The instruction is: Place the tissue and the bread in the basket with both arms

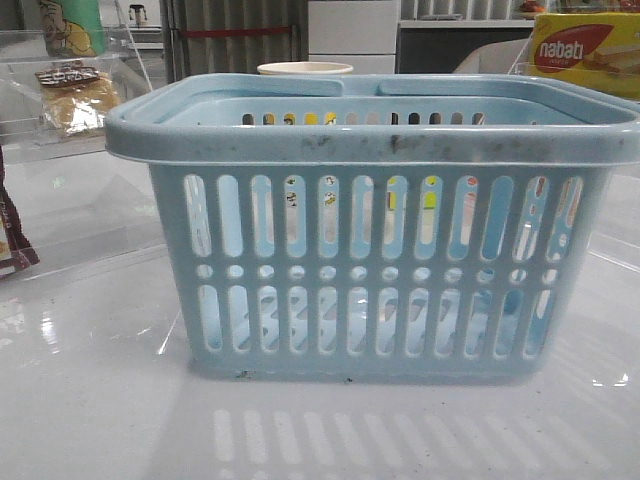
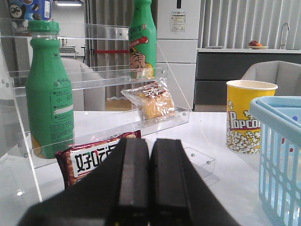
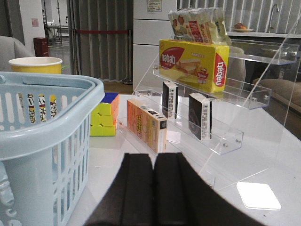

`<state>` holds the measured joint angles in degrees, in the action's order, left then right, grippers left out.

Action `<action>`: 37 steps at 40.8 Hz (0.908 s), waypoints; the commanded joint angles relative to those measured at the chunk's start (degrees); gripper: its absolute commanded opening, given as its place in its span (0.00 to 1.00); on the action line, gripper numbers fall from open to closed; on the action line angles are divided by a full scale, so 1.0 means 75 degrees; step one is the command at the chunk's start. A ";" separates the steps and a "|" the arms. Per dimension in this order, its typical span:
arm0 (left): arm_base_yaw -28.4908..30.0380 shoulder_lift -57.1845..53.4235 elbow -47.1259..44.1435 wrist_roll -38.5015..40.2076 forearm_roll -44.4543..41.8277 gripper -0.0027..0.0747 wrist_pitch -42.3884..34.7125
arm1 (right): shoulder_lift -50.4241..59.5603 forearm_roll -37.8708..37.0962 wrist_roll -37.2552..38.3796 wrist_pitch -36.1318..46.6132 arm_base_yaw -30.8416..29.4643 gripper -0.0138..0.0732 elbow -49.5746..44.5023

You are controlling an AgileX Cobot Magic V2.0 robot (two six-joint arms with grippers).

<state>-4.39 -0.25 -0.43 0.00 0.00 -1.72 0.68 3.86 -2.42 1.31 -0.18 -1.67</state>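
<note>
Slotted light-blue plastic forms the basket [image 1: 375, 250] mid-worktop [image 1: 90, 400], scuffed along its thick rim. Bread [image 2: 153, 101] in crinkled clear wrap lies on an acrylic shelf toward the far left corner. Left tool [image 2: 149, 181] and right tool [image 3: 154, 186] are pressed closed, holding nothing. Tissue cannot be made out.

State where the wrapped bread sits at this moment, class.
The bread lies on a middle ledge of the clear acrylic shelf to the robot's left of the basket, below a green bottle; the front view shows it far left.
</note>
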 commanded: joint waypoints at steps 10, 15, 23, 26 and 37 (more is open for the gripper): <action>-0.0049 -0.0132 -0.0039 0.0000 0.0000 0.15 -0.0650 | 0.0141 -0.0044 -0.0027 0.0701 -0.0059 0.22 0.0044; -0.0049 -0.0132 -0.0039 0.0000 0.0000 0.15 -0.0650 | 0.0141 -0.0044 -0.0027 0.0701 -0.0059 0.22 0.0044; -0.0049 -0.0132 -0.0039 0.0000 0.0000 0.15 -0.0650 | 0.0141 -0.0044 -0.0027 0.0701 -0.0059 0.22 0.0044; -0.0049 -0.0132 -0.0039 0.0000 0.0000 0.15 -0.0650 | 0.0141 -0.0044 -0.0027 0.0701 -0.0059 0.22 0.0044; -0.0049 -0.0132 -0.0039 0.0000 0.0000 0.15 -0.0650 | 0.0141 -0.0044 -0.0027 0.1136 -0.0059 0.22 0.0044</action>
<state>-4.39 -0.25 -0.43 0.00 0.00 -1.72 0.68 3.86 -2.42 3.01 -0.18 -1.67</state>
